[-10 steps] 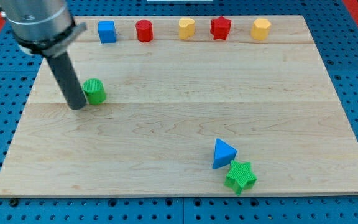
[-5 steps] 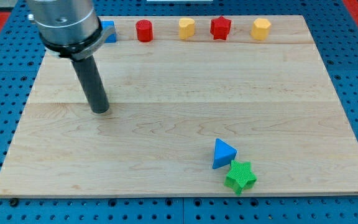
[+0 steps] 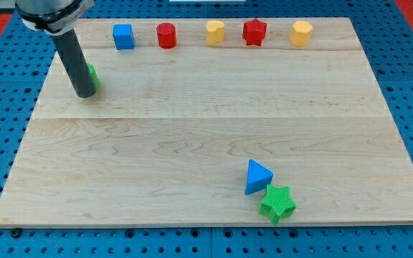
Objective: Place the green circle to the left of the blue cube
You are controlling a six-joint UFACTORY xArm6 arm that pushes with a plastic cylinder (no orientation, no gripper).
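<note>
The rod slants down from the view's top left; my tip (image 3: 85, 93) touches the green circle (image 3: 92, 75), mostly hidden behind it, near the board's (image 3: 192, 143) left edge, below-left of the blue cube (image 3: 122, 36).

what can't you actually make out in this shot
- Green circle: in the camera view only a sliver shows at the rod's right; the rod hides the rest, so its round shape cannot be confirmed.
- My tip: whether it touches the green circle is unclear, since the rod covers the contact side.
- Arm above the rod: cut off by the view's top edge.
- Blue cube is fully visible, up and right of the tip.
</note>
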